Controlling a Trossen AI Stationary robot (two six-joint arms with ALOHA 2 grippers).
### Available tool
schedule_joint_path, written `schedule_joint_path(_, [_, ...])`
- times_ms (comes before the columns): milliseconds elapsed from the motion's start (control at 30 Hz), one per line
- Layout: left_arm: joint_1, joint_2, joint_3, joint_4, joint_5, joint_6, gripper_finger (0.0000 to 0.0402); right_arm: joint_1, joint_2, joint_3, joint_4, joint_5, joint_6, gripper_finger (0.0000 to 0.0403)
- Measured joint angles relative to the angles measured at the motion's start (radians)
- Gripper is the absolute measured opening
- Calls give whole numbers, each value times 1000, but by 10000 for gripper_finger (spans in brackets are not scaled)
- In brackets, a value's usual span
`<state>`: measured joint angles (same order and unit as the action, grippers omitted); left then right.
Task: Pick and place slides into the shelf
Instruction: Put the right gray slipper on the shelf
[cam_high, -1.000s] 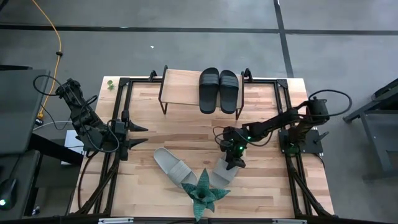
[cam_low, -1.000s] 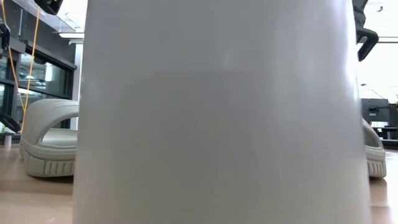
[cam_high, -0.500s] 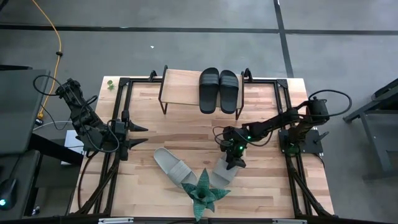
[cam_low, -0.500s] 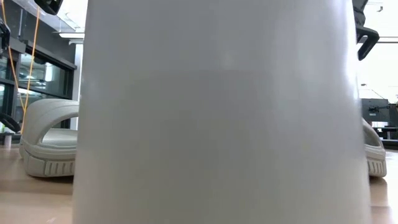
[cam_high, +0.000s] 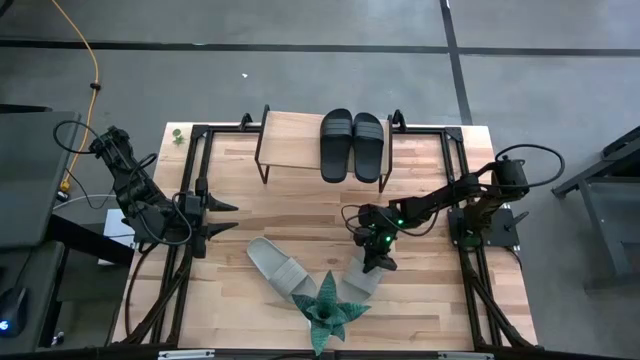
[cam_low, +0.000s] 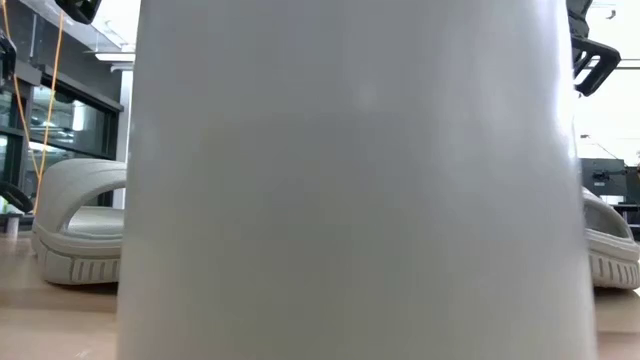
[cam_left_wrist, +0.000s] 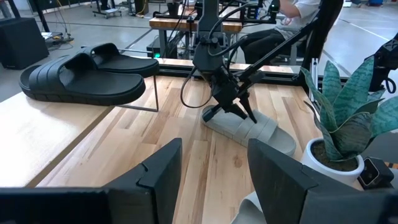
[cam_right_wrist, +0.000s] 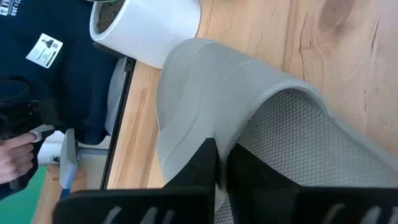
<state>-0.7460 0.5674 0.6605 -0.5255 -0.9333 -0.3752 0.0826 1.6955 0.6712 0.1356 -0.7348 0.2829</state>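
Right gripper (cam_high: 377, 262) is down at the strap of one pale grey-beige slide (cam_high: 358, 279), its two fingers (cam_right_wrist: 205, 163) drawn together and pinching the slide's strap — the right wrist view shows the dark tips clamped on the strap's edge at its opening. That slide lies on the table (cam_high: 420, 300) just beside the plant (cam_high: 327, 310), on the side toward the right arm, its long axis slanted: heel up and away from the plant toward the shelf, toe running in under the leaves.

The second pale slide (cam_high: 280, 270) lies on the plant's other side, also slanted, its far end pointing away toward the left arm's side and its near end tucked against the leaves. The two black slides (cam_high: 352, 145) sit side by side on the shelf (cam_high: 290, 140), well beyond the plant, long axes parallel and running across the plank.

Left gripper (cam_high: 228, 220) waits well apart from the plant at the table's left edge, fingers (cam_left_wrist: 163, 169) spread and holding nothing.

In the low view the plant's white pot (cam_low: 350, 180) fills most of the picture.
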Motion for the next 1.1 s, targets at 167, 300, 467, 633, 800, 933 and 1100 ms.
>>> schedule_joint_path(167, [0,0,0,0,0,0,170,0,0,0,-1,11,2,3])
schedule_joint_path(300, [0,0,0,0,0,0,170,0,0,1,-4,12,4,2])
schedule_joint_path(467, [0,0,0,0,-2,0,170,0,-2,2,-19,17,3,1])
schedule_joint_path(633, [0,0,0,0,-2,0,170,-3,-37,2,-58,29,9,1])
schedule_joint_path(800, [0,0,0,0,-3,0,170,-3,-115,1,-150,78,8,0])
schedule_joint_path(933, [0,0,0,0,-4,0,170,-3,-174,0,-222,109,5,0])
schedule_joint_path(1100, [0,0,0,0,-4,0,170,-3,-227,0,-277,146,4,0])
